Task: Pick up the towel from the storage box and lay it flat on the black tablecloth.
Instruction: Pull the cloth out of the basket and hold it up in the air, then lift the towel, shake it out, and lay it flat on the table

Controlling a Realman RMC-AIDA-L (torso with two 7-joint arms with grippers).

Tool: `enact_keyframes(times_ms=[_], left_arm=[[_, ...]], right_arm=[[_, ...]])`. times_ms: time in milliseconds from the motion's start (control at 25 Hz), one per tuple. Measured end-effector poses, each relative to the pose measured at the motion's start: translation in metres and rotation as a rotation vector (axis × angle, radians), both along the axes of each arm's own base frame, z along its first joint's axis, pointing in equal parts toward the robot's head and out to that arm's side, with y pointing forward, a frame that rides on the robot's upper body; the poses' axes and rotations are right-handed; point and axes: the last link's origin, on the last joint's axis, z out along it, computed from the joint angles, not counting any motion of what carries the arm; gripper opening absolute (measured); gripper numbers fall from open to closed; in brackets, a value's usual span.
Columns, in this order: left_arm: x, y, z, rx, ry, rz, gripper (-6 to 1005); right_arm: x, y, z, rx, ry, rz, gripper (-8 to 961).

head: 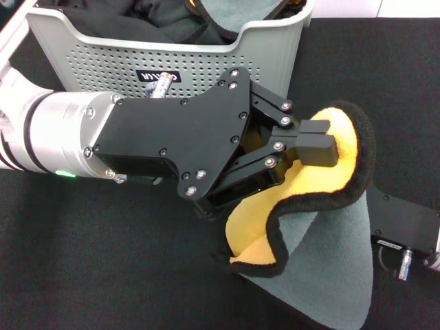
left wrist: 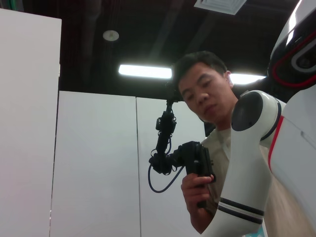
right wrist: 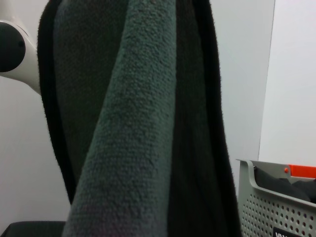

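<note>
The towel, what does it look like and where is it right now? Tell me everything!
The towel is soft and fleecy, grey on one side, yellow-orange on the other, with a fuzzy black hem. It is out of the storage box and held up in folds, not flat. The left gripper is shut on its yellow edge. Its grey part hangs down over the black tablecloth.

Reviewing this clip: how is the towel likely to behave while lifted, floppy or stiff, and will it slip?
Probably very floppy: the towel curls and drapes in waves below the left gripper. Its fleecy pile likely resists slipping, judging by the fuzzy black hem. It looks light for its size. The right gripper sits low beside it, and the right wrist view shows cloth hanging in loose folds.
</note>
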Motion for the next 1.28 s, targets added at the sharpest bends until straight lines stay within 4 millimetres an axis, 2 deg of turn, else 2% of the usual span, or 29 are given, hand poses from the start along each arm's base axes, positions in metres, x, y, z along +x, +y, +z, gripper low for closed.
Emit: enact_keyframes(times_ms=[240, 320, 600, 880, 1280], left_arm=[[-0.006, -0.003, -0.001, -0.001, 0.004, 0.017, 2], [-0.008, -0.004, -0.002, 0.000, 0.005, 0.026, 2], [-0.051, -0.013, -0.021, 0.049, 0.002, 0.217, 2], [-0.091, -0.033, -0.035, 0.182, 0.053, 0.389, 2], [-0.102, -0.039, -0.046, 0.265, 0.077, 0.434, 4]], right_arm=[[-0.001, -0.001, 0.002, 0.001, 0.012, 0.007, 9], [-0.005, 0.002, 0.009, 0.019, 0.048, 0.020, 9], [-0.019, 0.017, 0.042, 0.081, 0.173, 0.058, 9], [-0.034, 0.025, 0.054, 0.108, 0.200, 0.115, 9], [-0.040, 0.037, 0.069, 0.159, 0.248, 0.098, 9]])
